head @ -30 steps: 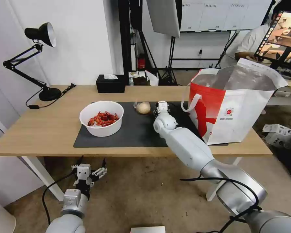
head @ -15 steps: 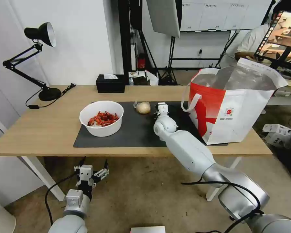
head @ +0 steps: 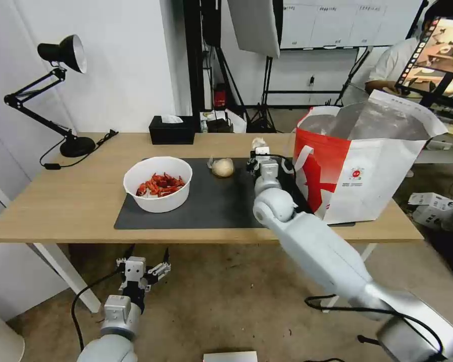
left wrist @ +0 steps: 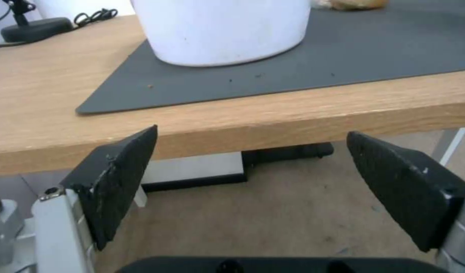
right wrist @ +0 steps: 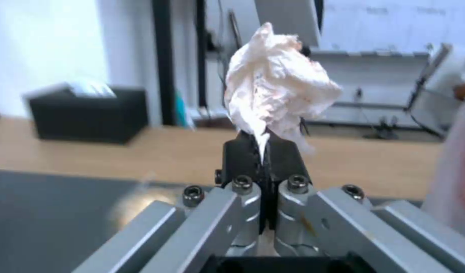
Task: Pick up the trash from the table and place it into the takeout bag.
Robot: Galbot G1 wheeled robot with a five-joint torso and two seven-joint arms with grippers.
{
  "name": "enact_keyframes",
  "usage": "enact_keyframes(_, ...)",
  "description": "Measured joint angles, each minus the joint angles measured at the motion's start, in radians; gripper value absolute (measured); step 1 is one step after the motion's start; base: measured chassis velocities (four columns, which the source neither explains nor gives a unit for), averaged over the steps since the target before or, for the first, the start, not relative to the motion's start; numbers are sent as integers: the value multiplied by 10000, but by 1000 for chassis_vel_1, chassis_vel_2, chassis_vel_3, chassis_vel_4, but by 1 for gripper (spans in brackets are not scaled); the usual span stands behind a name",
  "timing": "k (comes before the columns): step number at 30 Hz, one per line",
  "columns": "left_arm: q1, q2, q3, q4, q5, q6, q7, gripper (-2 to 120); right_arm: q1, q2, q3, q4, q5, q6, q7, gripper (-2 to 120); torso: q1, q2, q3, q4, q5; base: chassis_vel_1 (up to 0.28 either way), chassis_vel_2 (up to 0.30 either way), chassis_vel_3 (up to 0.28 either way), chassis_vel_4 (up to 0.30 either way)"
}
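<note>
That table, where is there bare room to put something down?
Bare wood lies between the desk lamp and the white bowl, and mat in front of the beige lump. Crowded: right claw with tissue beside the takeout bag.

A white wall (head: 131, 60) is seen behind, with a black desk lamp (head: 60, 55) standing before it. Black light stands (head: 261, 100) and a grey softbox panel (head: 254, 25) are set farther back. The floor (head: 226, 296) is covered in beige carpet.
</note>
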Motion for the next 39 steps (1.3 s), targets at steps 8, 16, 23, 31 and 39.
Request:
enact_keyframes(8, 71, 6, -79, -15, 13, -36, -9, 100, -1355, -556, 1170, 1583, -1256, 1240, -1525, 0, 0, 0, 0, 0, -1, 0, 0, 0, 0)
enact_keyframes(16, 41, 17, -6, -15, 39, -52, -27, 100, -799, -1396, 2108, 2264, -1120, 1617, -1407, 0, 0, 0, -1, 1, -3, 0, 0, 0, 0)
enact_keyframes(23, 24, 26, 23, -70, 40, -53, -34, 100, 284, -2892, 2458, 2238, 363, -825, 223, 0, 0, -1, 0, 0, 1, 0, 0, 0, 0)
enact_keyframes(31, 27, 14, 144, -99, 32, -53, -27, 100, 576, -3906, 2823, 2256, 2029, -2795, 1342, 0, 0, 0, 0, 0, 0, 0, 0, 0, 0)
enact_keyframes(39, 42, 71, 161, -163, 3, -52, -12, 100, 350, -4146, 2927, 2278, 2788, -3124, 1458, 17, 1, 0, 0, 1, -2, 0, 0, 0, 0)
